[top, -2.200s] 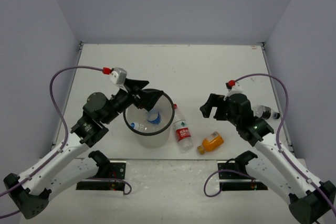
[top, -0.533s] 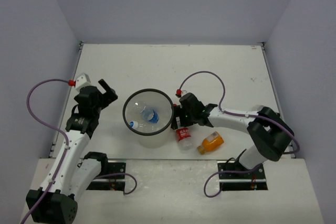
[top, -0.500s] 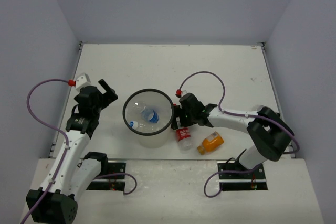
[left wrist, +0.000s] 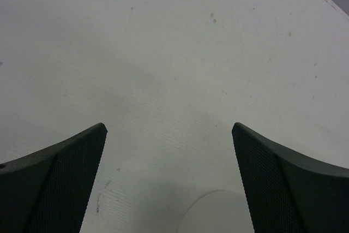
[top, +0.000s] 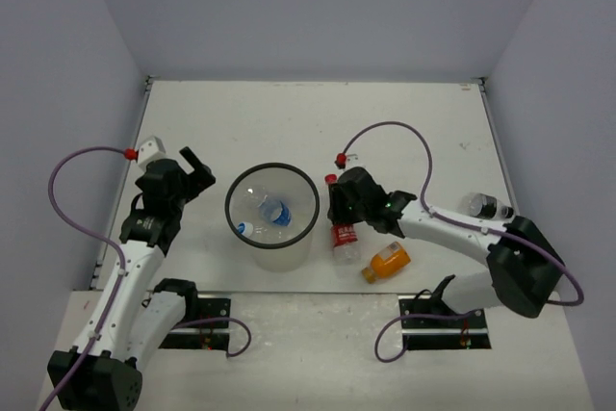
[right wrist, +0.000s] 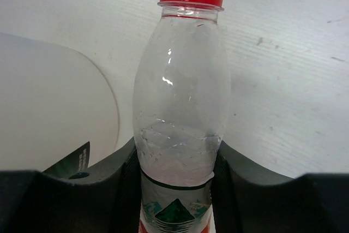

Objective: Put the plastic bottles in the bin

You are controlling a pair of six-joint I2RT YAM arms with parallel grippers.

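The right gripper (top: pixel 339 209) squeezes the red-capped bottle (top: pixel 344 235) around its middle, just beside the bin (top: pixel 274 247). The left gripper (top: pixel 197 166) is spread wide over the table (top: pixel 289 122). A blue-capped bottle (top: pixel 276 212) lies inside the bin. The orange bottle (top: pixel 388 261) lies near.

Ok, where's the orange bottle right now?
In the top view the orange bottle lies on the table right of the bin, close beside the red-capped bottle, near the front edge.

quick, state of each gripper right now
left gripper: open, holding nothing
right gripper: closed on the red-cap bottle
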